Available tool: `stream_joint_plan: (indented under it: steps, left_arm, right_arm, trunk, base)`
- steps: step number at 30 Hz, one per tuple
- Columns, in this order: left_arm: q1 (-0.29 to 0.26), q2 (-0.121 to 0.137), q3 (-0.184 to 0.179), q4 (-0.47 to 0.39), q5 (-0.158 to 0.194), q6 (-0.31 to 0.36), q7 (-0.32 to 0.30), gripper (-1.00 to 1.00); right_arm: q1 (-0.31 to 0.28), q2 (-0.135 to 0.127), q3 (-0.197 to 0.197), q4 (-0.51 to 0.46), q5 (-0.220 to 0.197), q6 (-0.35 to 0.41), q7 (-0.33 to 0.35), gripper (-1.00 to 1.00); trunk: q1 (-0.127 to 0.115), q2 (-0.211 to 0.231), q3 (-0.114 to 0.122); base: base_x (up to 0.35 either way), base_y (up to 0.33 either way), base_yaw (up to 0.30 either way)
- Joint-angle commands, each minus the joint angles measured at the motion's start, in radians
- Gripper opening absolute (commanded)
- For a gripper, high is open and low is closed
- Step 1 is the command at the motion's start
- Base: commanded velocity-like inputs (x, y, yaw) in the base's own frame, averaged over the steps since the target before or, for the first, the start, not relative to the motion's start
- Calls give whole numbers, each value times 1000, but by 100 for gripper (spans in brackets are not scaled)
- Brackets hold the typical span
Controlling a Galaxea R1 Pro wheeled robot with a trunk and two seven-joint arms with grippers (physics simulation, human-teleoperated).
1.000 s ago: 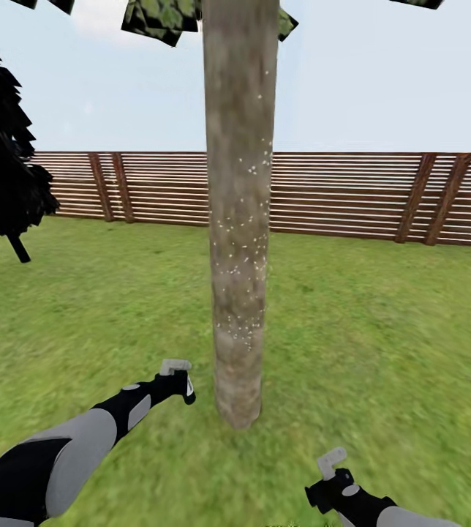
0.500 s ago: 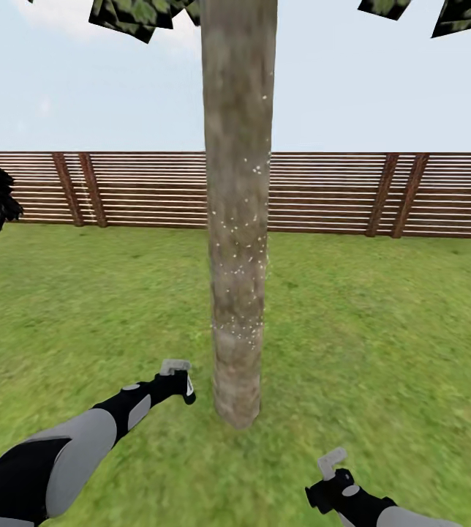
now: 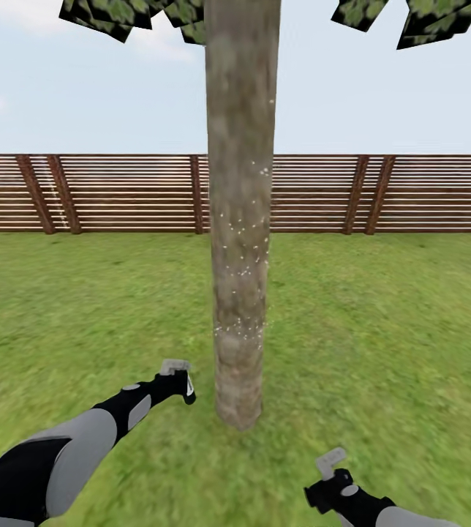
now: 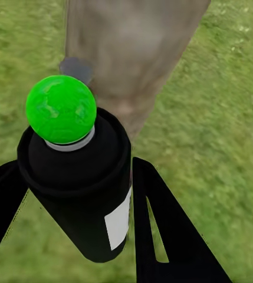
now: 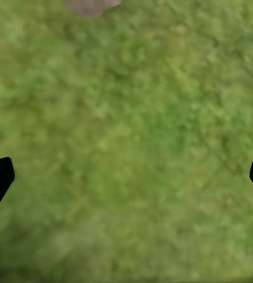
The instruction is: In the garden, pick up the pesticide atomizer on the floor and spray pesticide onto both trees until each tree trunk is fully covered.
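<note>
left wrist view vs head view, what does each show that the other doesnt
The left wrist view alone gives the close-up: the black pesticide atomizer with its white label, clamped between the left tool fingers, plus a green ball-like top. The head view alone gives the wooden fence, sky, leaves, the white pesticide specks up the bark, and the open right tool. Both share the tree trunk base and lawn.
</note>
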Motion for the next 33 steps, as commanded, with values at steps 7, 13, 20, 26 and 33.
stream_joint_plan:
  steps: [7,13,20,26,33]
  left_arm:
    - [0,-1,1,0,1,0,-1,-100]
    - [-1,-3,1,0,1,0,-1,-100]
    - [4,-5,1,2,1,0,-2,-100]
    - [13,-8,1,1,1,0,-2,-100]
    - [13,-25,0,-1,2,-1,-1,-100]
  right_arm:
    - [0,0,0,0,0,0,0,100]
    - [0,1,0,0,0,0,0,100]
    - [1,0,-1,0,-2,0,0,100]
    - [1,1,-1,0,-3,0,0,100]
    - [1,1,-2,0,-2,0,0,100]
  trunk:
    - [0,0,0]
    - [0,0,3]
    - [0,0,6]
    - [0,0,9]
    - [0,0,11]
  base:
    - [0,350,-99]
    - [0,350,-277]
    - [0,350,-285]
    - [80,349,-285]
    - [84,113,-151]
